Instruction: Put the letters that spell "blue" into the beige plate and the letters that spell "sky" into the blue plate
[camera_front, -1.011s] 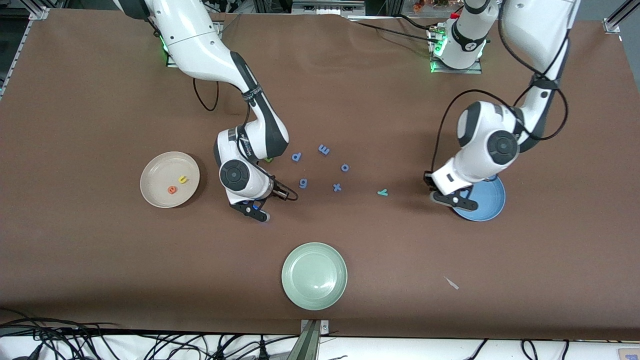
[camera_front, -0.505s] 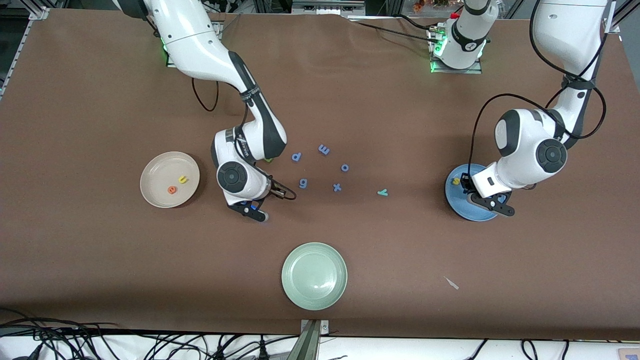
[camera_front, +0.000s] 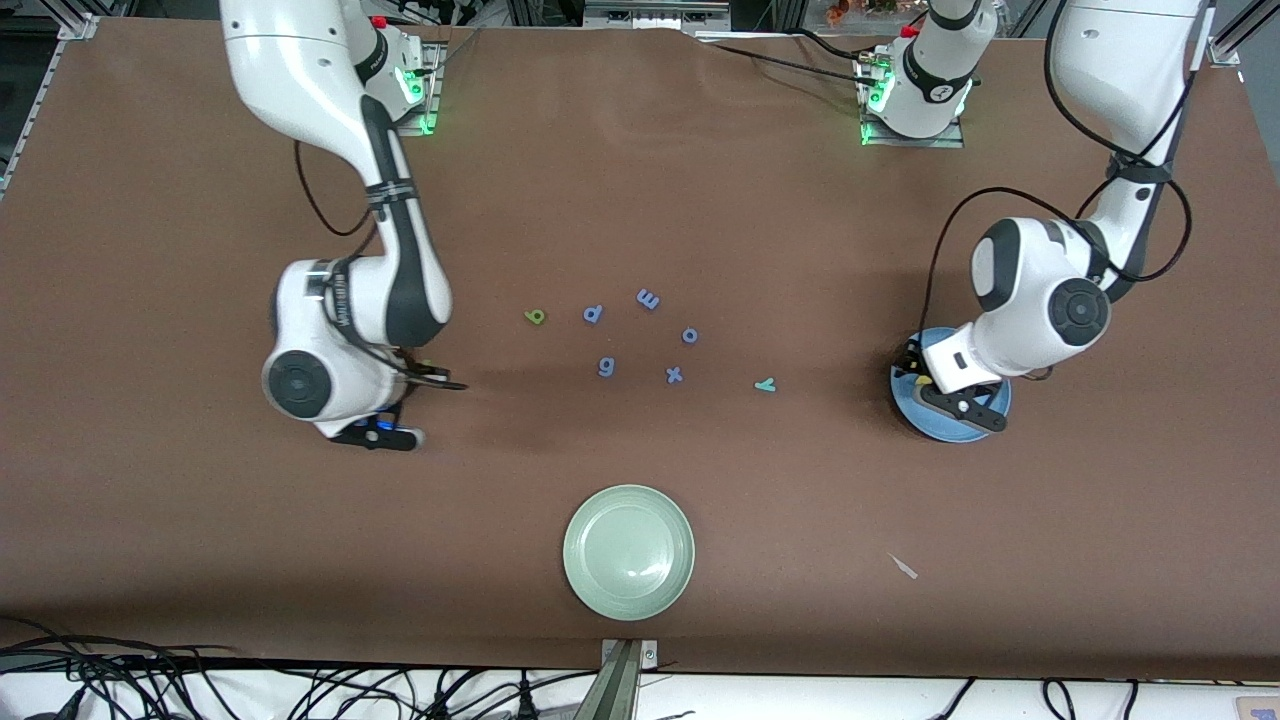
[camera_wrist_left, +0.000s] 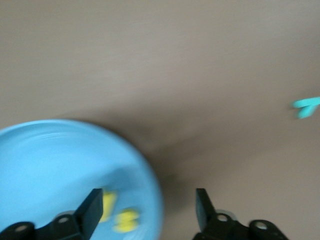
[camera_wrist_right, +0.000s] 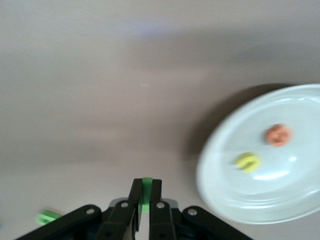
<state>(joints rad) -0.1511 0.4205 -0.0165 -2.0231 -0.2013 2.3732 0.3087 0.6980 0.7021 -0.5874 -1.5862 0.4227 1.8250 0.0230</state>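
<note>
Right wrist view — a thin green letter "l" (camera_wrist_right: 146, 195) pinched near the beige plate (camera_wrist_right: 220, 195).
Your right gripper (camera_wrist_right: 146, 215) squeezes the sliver beside the plate, where the orange "e" (camera_wrist_right: 278, 134) and yellow "u" (camera_wrist_right: 248, 162) lie — release early and it lands on the table. Your left gripper (camera_wrist_left: 147, 207) hangs spread and empty over the blue plate (camera_wrist_left: 45, 165), two yellow letters (camera_wrist_left: 120, 214) inside; the teal "y" (camera_front: 765, 384) and green "b" (camera_front: 536, 316) wait on the table, well apart from the beige plate.

Two arms are built of glossy white shells with black joint bands and round dark grey end caps. Thin black cables are looped alongside each forearm. Green lights are lit at both bases. Black fingers are fitted to each tool
</note>
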